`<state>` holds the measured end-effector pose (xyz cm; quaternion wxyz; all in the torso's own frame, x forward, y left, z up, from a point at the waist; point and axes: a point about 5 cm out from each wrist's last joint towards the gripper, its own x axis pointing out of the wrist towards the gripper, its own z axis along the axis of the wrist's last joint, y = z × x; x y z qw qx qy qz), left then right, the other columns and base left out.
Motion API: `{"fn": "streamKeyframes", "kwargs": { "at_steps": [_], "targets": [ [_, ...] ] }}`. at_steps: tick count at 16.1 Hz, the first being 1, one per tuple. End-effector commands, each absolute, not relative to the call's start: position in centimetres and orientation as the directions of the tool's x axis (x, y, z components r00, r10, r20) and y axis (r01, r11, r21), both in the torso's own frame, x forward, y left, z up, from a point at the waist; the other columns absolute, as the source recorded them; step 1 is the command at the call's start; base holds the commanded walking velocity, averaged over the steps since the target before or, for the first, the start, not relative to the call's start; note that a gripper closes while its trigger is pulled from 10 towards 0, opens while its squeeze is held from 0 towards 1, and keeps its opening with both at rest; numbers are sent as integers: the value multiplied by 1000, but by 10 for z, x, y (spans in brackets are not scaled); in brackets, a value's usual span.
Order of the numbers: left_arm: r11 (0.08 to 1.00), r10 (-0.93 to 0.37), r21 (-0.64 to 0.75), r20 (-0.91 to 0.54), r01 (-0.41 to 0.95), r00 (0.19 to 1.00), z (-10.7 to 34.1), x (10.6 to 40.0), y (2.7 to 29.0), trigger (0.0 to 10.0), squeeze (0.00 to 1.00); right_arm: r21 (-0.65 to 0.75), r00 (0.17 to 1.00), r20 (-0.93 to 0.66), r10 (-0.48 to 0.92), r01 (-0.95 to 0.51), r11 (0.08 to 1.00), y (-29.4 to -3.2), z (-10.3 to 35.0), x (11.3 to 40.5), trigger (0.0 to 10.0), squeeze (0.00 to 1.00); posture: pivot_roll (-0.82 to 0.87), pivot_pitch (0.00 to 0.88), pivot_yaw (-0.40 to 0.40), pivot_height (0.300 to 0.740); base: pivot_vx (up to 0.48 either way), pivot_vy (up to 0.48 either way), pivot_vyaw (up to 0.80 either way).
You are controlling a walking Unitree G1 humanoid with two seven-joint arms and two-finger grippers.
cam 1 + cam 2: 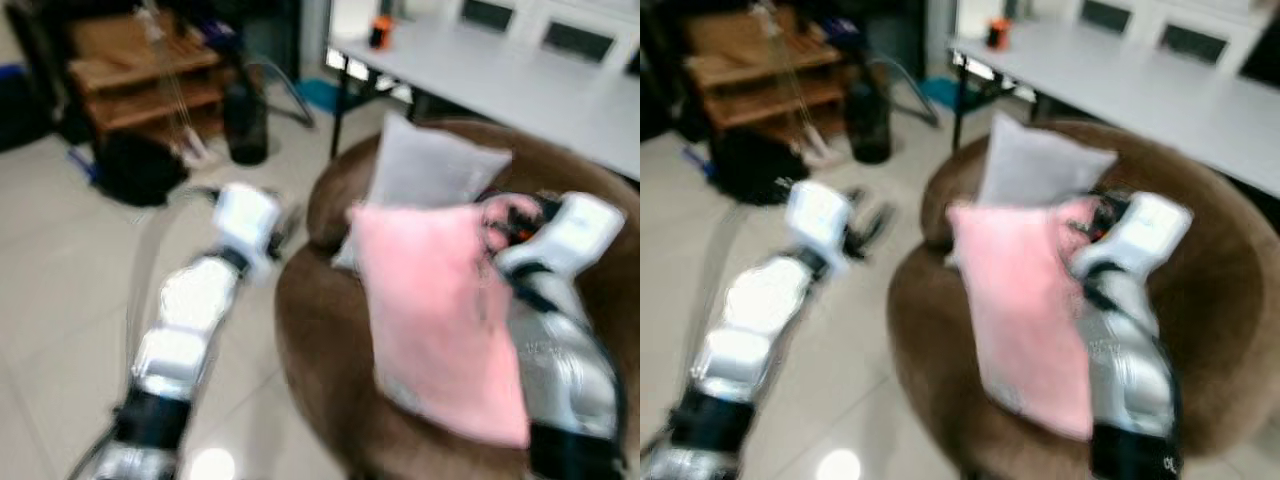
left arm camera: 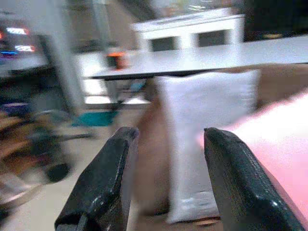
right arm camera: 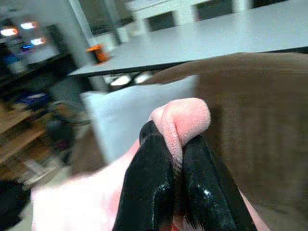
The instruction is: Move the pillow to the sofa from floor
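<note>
Pink fabric is bunched between the two fingers of my right gripper [image 3: 178, 159], which is clamped tight on a corner fold of the pink pillow [image 1: 440, 320]. My left gripper [image 2: 166, 178] is spread wide with nothing in it; it is raised beside the sofa [image 1: 320, 350], on the floor side.

Using the sofa as reference: the pink pillow hangs over the seat, its upper corner in my grip, its lower end toward the front edge. A grey pillow [image 1: 430, 165] leans upright against the backrest, just behind the pink one. A white table [image 1: 520, 80] stands behind the sofa.

Handling, as judged: the pillow is light, soft and limp. It folds at the pinch and sags away from it. It is not fragile. A corner or seam gives the firmest hold; the middle would squash and slip.

View differences: the right wrist view shows the pinched fold itself. The head views are blurred there, but show the whole pillow held up over the seat.
</note>
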<state>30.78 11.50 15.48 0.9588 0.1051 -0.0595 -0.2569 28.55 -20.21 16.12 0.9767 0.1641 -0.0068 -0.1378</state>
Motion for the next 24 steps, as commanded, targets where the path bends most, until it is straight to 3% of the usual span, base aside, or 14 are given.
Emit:
{"fn": "streamKeyframes", "kwargs": {
  "at_steps": [1, 3, 8, 17, 21, 22, 24],
  "targets": [
    [851, -492, 247, 70, 462, 868, 160, 308, 124, 10000, 0, 331, 966, 26, -258, 235, 914, -196, 175, 286, 10000, 0, 72, 12, -60, 735, 398, 0, 0],
    [849, -497, 244, 64, 469, 866, 158, 308, 124, 10000, 0, 324, 964, 28, -263, 240, 915, -197, 176, 285, 10000, 0, 68, 13, -61, 735, 386, 0, 0],
    [674, -700, 246, -89, 697, 708, 135, 280, 118, 10000, 0, 329, 972, 0, -235, 222, 918, -190, 174, 289, 10000, 0, 67, 37, -70, 735, 0, 0, 0],
    [620, -732, 246, -161, 745, 662, 138, 269, 134, 10000, 0, 318, 983, -37, -182, 184, 930, -179, 175, 338, 10000, 0, 107, 117, -67, 735, 0, 0, 0],
    [615, -728, 249, -184, 748, 660, 141, 267, 142, 10000, 0, 241, 950, -45, -310, 312, 919, -207, 173, 377, 10000, 0, 137, 137, -67, 735, 0, 0, 0],
    [615, -727, 251, -188, 748, 661, 141, 267, 143, 10000, 0, 246, 949, -32, -314, 312, 918, -211, 177, 382, 10000, 1000, 144, 139, -67, 735, 0, 0, 0],
    [620, -721, 257, -187, 741, 668, 143, 268, 144, 10000, 0, 307, 945, 46, -325, 296, 905, -221, 194, 394, 10000, 1000, 159, 139, -74, 735, 0, 0, 0]
  ]
}}
